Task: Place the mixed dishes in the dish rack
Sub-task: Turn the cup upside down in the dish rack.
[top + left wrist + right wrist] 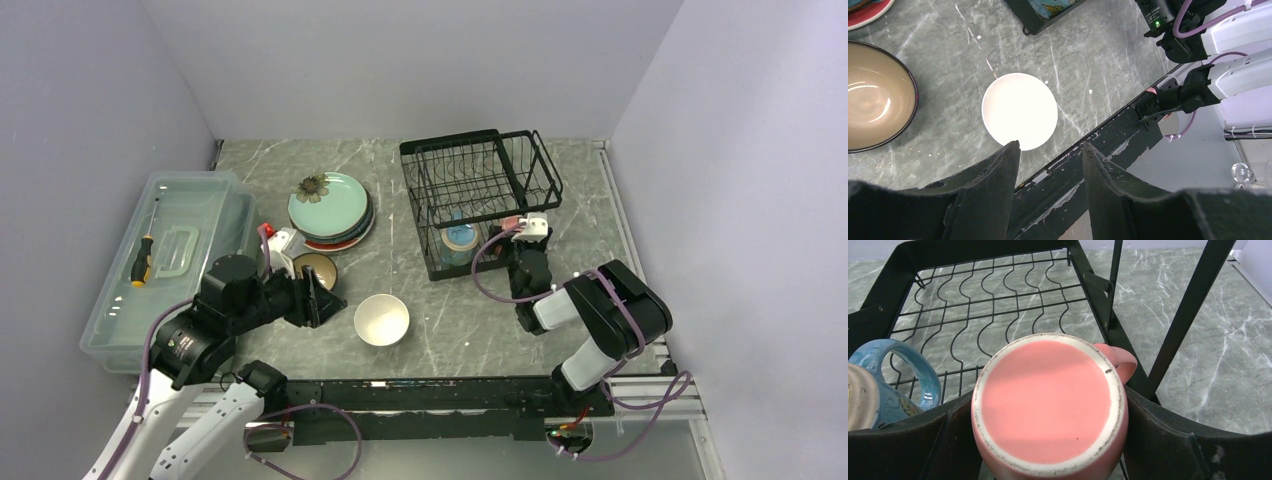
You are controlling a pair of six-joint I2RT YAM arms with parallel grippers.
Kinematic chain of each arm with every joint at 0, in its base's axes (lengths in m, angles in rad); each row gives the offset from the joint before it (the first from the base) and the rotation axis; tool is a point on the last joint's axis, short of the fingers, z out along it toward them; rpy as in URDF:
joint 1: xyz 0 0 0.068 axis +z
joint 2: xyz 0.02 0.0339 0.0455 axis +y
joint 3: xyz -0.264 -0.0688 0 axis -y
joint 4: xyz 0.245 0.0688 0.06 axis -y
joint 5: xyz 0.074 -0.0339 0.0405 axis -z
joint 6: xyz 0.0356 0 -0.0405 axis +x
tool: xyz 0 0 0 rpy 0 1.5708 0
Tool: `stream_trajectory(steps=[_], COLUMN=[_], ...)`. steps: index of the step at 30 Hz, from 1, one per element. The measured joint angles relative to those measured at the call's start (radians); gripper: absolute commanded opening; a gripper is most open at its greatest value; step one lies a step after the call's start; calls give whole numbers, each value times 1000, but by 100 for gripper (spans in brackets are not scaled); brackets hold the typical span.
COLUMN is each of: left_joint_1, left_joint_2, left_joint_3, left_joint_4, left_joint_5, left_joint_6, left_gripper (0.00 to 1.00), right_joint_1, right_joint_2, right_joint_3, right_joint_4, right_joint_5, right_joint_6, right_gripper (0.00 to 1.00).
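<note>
The pink mug (1045, 410) is bottom-up between the fingers of my right gripper (1049, 395), which is shut on it over the lower basket tier of the black wire dish rack (480, 180). The blue mug (893, 385) lies in that tier to its left. Beside the rack, a stack of plates (330, 208) has the mint-green flowered one on top. The brown bowl (315, 268) and white bowl (381, 319) stand on the table. My left gripper (1050, 145) is open and holds nothing, hovering to the left of the white bowl (1019, 111).
A clear plastic box (165, 260) with a screwdriver (142, 262) on its lid stands at the left edge. The rack's upright bars (1193, 310) rise close to the right of the pink mug. The black mounting rail (1108, 145) runs along the near table edge.
</note>
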Motion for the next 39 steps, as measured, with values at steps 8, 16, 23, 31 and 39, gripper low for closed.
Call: stream_trajectory(steps=[8, 16, 23, 31, 39], left_joint_1=[0, 0, 0, 0, 0], left_joint_2=[0, 0, 0, 0, 0], left_joint_3=[0, 0, 0, 0, 0], left_joint_4=[0, 0, 0, 0, 0], left_joint_5=[0, 0, 0, 0, 0], left_joint_6=[0, 0, 0, 0, 0], left_gripper=[55, 55, 55, 56, 56], right_joint_1=[-3, -4, -4, -4, -4], right_joint_2=[7, 7, 6, 5, 4], right_joint_3=[38, 88, 106, 117, 135], right_joint_4=[-48, -125, -156, -178, -206], right_joint_5=[19, 23, 22, 23, 24], right_joint_6=[7, 36, 57, 73, 87], right_gripper=[55, 65, 70, 76, 80])
